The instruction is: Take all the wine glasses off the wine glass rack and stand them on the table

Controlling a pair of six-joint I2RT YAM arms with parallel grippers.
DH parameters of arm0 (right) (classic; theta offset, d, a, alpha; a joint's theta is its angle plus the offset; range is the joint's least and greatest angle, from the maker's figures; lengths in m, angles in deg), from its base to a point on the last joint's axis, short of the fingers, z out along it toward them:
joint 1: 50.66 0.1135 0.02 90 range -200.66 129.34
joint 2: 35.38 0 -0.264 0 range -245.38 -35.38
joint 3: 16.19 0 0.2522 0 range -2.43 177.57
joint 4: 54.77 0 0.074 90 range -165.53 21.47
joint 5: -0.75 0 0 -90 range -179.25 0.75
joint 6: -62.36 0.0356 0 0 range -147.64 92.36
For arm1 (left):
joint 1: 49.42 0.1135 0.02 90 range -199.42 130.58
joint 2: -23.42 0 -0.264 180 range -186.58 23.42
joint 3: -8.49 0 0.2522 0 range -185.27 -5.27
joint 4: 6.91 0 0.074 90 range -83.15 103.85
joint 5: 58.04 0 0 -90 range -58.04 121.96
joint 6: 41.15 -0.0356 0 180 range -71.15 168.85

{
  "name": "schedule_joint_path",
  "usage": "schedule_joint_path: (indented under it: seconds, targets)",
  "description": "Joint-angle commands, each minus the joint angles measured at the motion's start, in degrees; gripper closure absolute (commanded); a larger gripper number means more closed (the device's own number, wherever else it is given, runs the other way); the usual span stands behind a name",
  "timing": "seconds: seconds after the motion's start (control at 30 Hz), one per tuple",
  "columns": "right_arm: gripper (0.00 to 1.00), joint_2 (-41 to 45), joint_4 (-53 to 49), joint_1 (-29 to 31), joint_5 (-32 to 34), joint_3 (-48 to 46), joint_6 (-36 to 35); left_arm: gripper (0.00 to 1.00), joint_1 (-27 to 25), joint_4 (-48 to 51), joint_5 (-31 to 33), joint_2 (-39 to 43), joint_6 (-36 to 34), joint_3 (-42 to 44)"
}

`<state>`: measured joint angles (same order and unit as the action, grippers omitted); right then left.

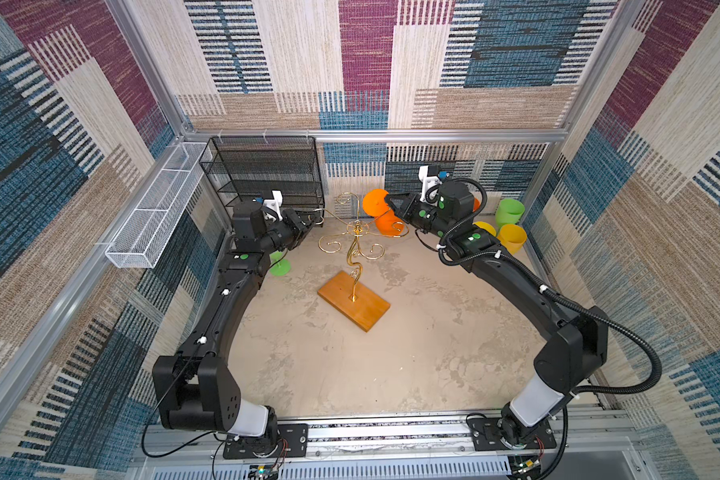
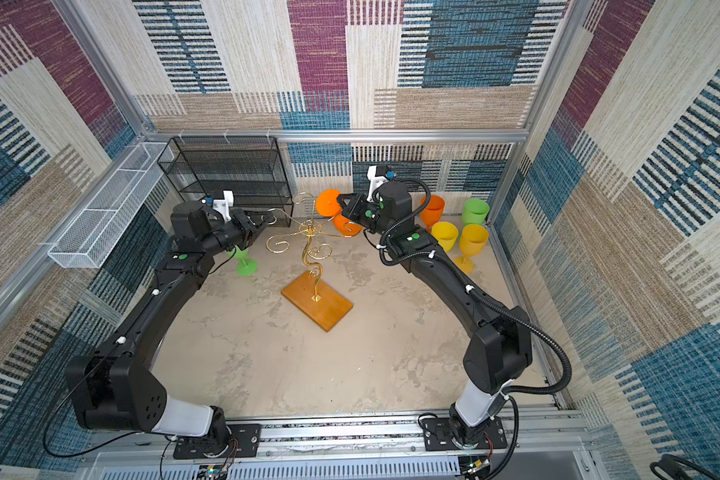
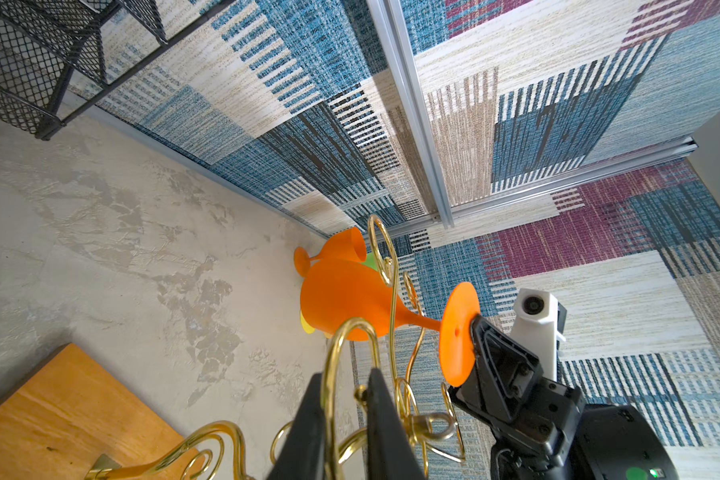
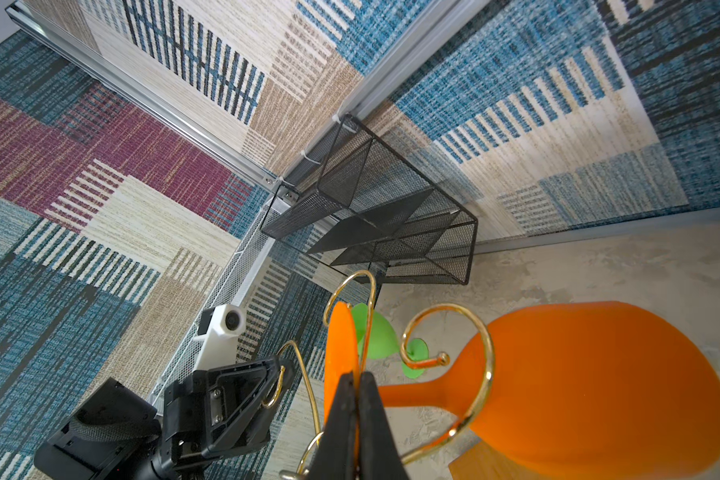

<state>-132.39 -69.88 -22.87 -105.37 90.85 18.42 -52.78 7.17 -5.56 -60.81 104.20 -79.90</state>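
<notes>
On the counter (image 1: 433,353), the rack (image 1: 353,249) stands steadied by the left fingers (image 3: 381,419), shut on 1 scroll arm. Its orange glass (image 1: 385,224) hangs tilted, foot pinched in the closed right fingers (image 4: 370,419), probably for lifting free.

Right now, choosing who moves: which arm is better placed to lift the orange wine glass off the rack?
Right. The right gripper is shut on the foot of the orange wine glass; the left gripper grips a curl of the wine glass rack, probably steadying it.
</notes>
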Motion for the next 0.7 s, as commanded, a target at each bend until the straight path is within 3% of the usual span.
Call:
schedule_joint_path:
  seconds: [0.0, 0.67]
  targets:
    - [1.0, -1.7, 1.7, 0.1, -1.7, 2.9, 0.4, 1.0, -0.2, 9.6, 1.5, -0.5, -9.9, 1.0]
    - [1.0, -15.0, 3.4, -0.9, -0.6, 17.8, -1.9, 1.0, 0.6, 10.7, 1.4, 0.5, -11.4, 2.5]
